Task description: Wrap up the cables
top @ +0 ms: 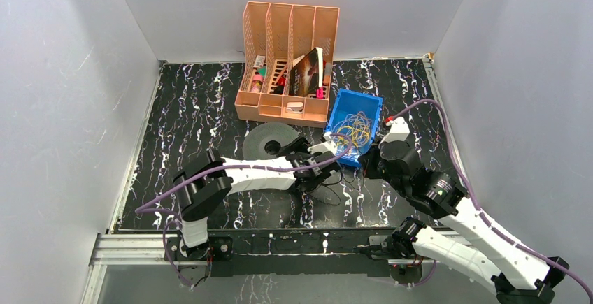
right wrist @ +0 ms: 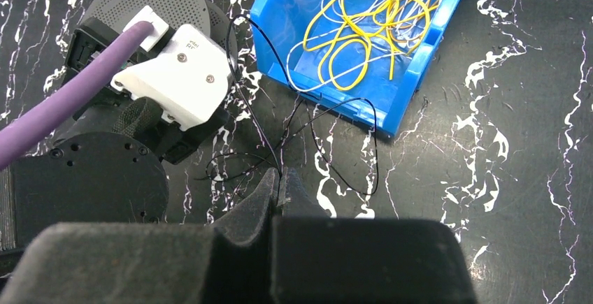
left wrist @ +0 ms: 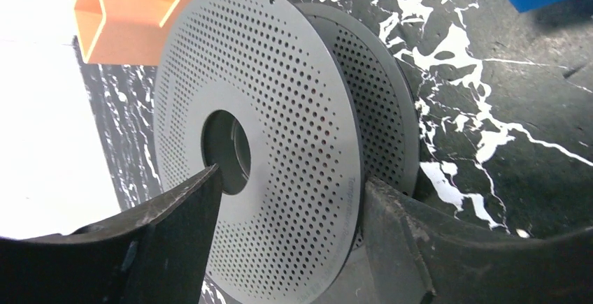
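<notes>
1. Spool (left wrist: 280,108): lower rim hidden behind left gripper (left wrist: 292,178) fingers (left wrist: 175,227); whether they press it is unclear.
2. Bin (right wrist: 412,73): far end cut off by the top edge.
3. Black cable (right wrist: 377,143): one stretch vanishes into the closed right gripper (right wrist: 280,178).
4. Overhead, the bin's cables (top: 355,129) blur into one tangle.

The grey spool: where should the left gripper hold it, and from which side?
I would grip the spool by only the upper perforated disc near the rim, one finger on its outer face and the other in the gap between the discs, coming edge-on as the left gripper stands. The flat faces suit the fingers.
</notes>
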Robot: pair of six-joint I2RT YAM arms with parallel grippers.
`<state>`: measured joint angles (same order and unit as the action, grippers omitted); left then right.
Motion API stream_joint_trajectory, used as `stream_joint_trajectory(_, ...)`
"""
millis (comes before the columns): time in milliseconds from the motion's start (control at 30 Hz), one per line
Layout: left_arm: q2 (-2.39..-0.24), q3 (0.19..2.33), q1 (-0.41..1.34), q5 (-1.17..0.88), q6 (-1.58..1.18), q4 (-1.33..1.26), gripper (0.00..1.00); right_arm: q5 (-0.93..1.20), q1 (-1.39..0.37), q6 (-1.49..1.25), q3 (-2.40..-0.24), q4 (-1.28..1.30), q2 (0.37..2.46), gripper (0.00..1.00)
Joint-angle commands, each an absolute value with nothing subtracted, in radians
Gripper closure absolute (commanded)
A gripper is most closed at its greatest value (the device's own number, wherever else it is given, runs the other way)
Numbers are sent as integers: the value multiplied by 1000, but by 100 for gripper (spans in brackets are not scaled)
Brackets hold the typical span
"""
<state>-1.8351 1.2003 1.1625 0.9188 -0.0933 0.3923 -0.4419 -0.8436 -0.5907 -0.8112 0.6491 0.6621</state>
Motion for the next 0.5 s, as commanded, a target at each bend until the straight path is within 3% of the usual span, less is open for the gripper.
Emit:
stream_joint_trajectory(0,-1842,1175,1167,1030,-46,313,35,-451,-839,-600,-809,633,640,100)
stream_joint_trajectory(467,-1707,1140,1167,1096,14,255,71,-446,-839,-598,-808,619,632,100)
